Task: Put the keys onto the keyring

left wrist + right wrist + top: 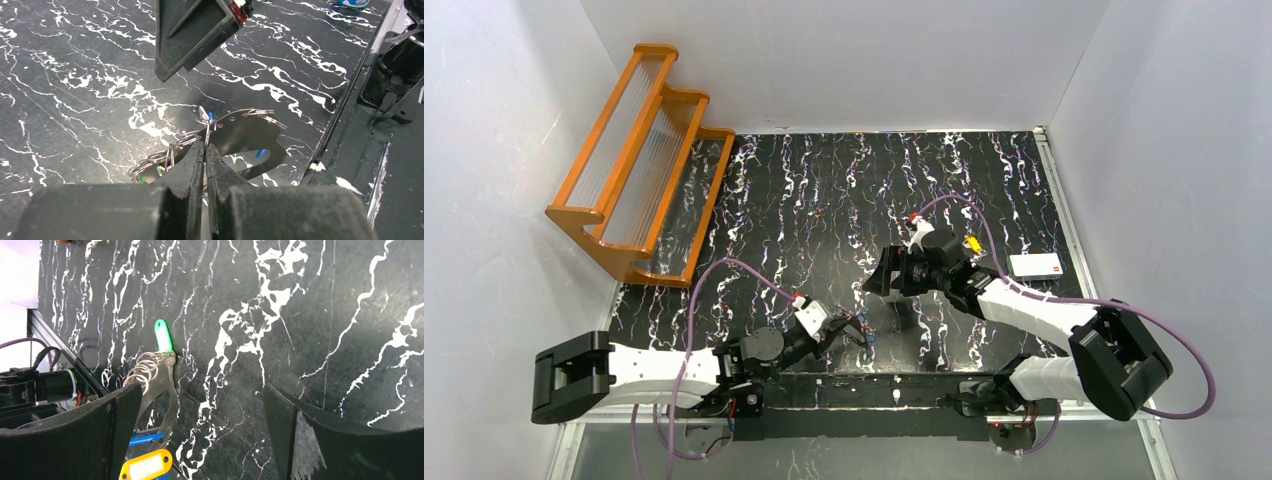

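- The left end effector (205,150), nearest the arm bases, has its fingers pressed together on a thin wire loop of the keyring (168,390), low over the black marbled worktop (824,190).
- The left wrist view shows coiled wire rings spreading to both sides of that clamp. There is a speck of blue just past the fingertips and a speck of green at lower left.
- Only the right wrist view shows the coloured heads whole. The yellow key (145,465) and blue key (145,439) sit closest to that camera beside the flat grey fob. The green key (162,335) is farther off and touches the coils. Whether each key is threaded on, I cannot tell.
- The right end effector (201,390) hovers just beyond the keyring with its fingers spread wide, apart from it.
- Only the top view shows a flat white box (1036,265) near the worktop's right edge.
- Farthest away, an orange stepped rack (639,160) with clear ribbed panels stands at the back left corner.
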Robot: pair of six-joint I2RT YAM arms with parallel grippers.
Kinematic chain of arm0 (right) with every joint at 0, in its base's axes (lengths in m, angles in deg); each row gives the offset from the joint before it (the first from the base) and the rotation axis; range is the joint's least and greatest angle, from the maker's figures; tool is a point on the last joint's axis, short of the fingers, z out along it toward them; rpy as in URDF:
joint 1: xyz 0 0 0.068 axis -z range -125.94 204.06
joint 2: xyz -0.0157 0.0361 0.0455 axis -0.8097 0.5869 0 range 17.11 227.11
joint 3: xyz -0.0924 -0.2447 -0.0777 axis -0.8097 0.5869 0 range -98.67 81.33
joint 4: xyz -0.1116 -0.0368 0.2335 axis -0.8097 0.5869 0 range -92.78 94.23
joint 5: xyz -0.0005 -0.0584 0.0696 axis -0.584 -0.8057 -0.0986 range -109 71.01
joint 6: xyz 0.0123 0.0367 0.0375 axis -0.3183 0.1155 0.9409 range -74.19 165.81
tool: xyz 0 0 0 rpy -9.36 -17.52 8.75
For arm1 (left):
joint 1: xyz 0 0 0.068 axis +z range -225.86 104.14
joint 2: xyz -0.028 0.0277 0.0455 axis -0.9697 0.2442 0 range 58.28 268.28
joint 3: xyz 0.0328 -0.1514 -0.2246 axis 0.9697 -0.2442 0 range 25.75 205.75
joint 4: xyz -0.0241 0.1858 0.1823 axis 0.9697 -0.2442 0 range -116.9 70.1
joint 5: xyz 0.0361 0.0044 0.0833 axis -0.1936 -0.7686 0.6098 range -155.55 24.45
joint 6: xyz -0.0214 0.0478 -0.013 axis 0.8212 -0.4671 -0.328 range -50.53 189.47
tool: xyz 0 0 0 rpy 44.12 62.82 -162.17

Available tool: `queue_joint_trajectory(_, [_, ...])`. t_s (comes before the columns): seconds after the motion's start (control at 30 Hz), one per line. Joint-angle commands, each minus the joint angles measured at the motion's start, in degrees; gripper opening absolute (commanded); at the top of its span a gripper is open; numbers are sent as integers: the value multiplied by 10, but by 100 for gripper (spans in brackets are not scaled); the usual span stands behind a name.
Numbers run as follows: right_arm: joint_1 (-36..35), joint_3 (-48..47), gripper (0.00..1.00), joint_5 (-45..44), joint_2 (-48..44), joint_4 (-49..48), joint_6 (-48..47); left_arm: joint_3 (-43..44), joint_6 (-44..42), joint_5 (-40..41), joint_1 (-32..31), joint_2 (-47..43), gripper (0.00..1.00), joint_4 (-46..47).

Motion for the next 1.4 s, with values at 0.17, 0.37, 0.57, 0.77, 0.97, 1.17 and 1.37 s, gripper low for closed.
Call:
queue_joint_trajectory(0.17, [54, -41, 99, 100, 25, 28, 7, -2, 65, 27, 1, 76, 0, 73])
queue_joint_trajectory(0.37, [69, -74, 99, 118, 25, 58, -39, 5, 132, 68, 1, 76, 0, 90])
queue_joint_trajectory(0.57, [69, -91, 99, 149, 38, 75, -80, 22, 155, 91, 1, 76, 0, 95])
queue_joint_trajectory(0.77, [70, -93, 95, 170, 40, 69, -99, 51, 145, 97, 1, 76, 0, 99])
queue_joint_trajectory(0.97, [69, -99, 75, 262, 38, 63, -133, 67, 120, 103, 1, 85, 0, 103])
queue_joint_trajectory(1.17, [68, -54, 61, 286, 6, 55, -130, 75, 111, 115, 1, 109, 0, 104])
queue_joint_trajectory(1.37, [69, -65, 72, 124, -1, 124, -139, 77, 102, 107, 1, 155, 0, 105])
